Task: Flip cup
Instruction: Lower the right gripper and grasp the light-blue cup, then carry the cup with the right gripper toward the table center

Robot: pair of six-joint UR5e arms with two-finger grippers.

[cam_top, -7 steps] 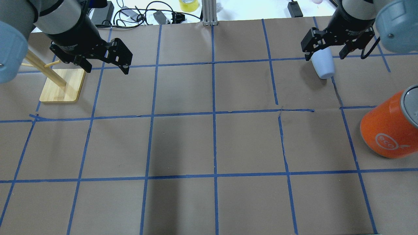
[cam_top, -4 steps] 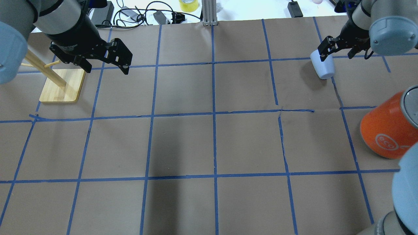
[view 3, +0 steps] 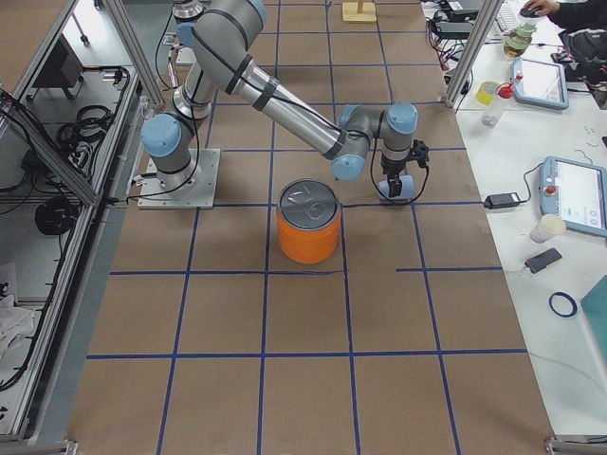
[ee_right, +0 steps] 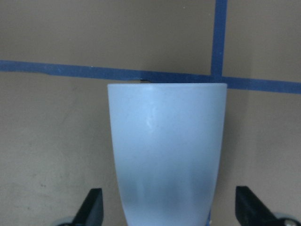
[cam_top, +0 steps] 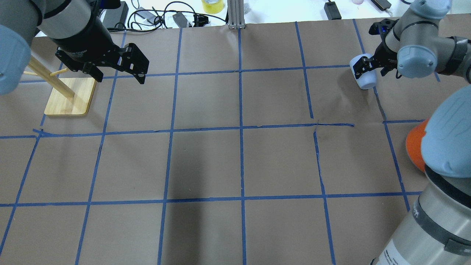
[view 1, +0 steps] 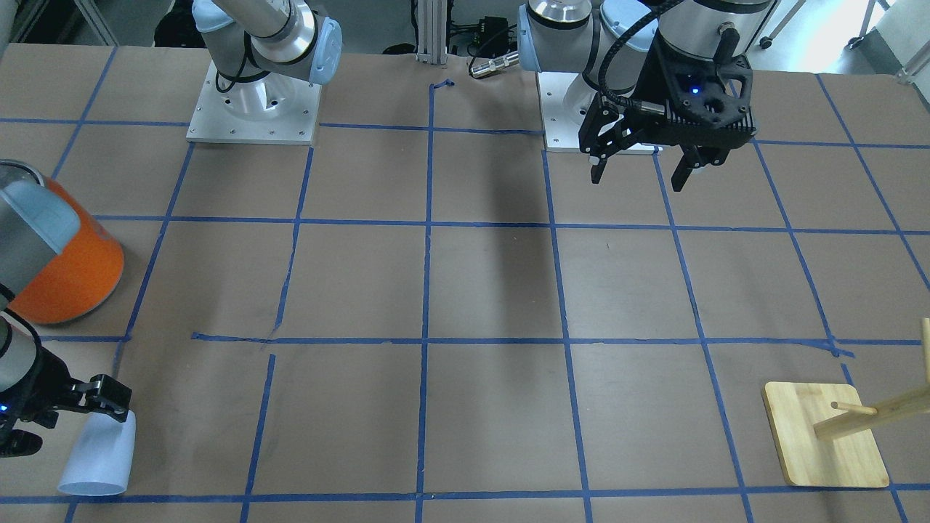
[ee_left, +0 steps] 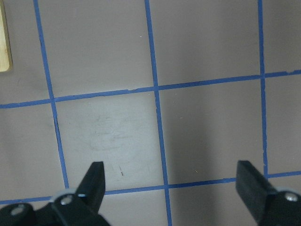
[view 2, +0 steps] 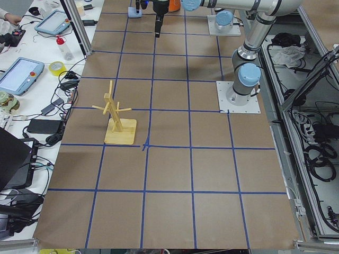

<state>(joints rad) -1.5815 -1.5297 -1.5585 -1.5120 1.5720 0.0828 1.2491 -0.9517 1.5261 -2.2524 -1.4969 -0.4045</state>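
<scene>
The cup (cam_top: 364,79) is a small pale blue-white tumbler at the far right of the table. It appears to lie on its side with the wide rim pointing away from the robot. It also shows in the front view (view 1: 98,457) and fills the right wrist view (ee_right: 167,155). My right gripper (cam_top: 371,71) is low and open. Its fingers (ee_right: 93,207) straddle the cup's narrow end with a gap on each side. My left gripper (cam_top: 120,78) is open and empty, held above the table's far left, and the left wrist view (ee_left: 171,181) shows only paper under it.
A large orange can (view 1: 73,283) stands near the right arm, mostly hidden behind its elbow in the overhead view (cam_top: 414,147). A wooden peg rack (cam_top: 70,97) stands at the far left beside the left gripper. Cables and a tape roll (cam_top: 212,5) lie past the far edge.
The right arm has swung down low and its wrist has stayed nearly upright, bringing the open gripper around the cup's narrow end. The cup barely moved. The left arm stayed still.
</scene>
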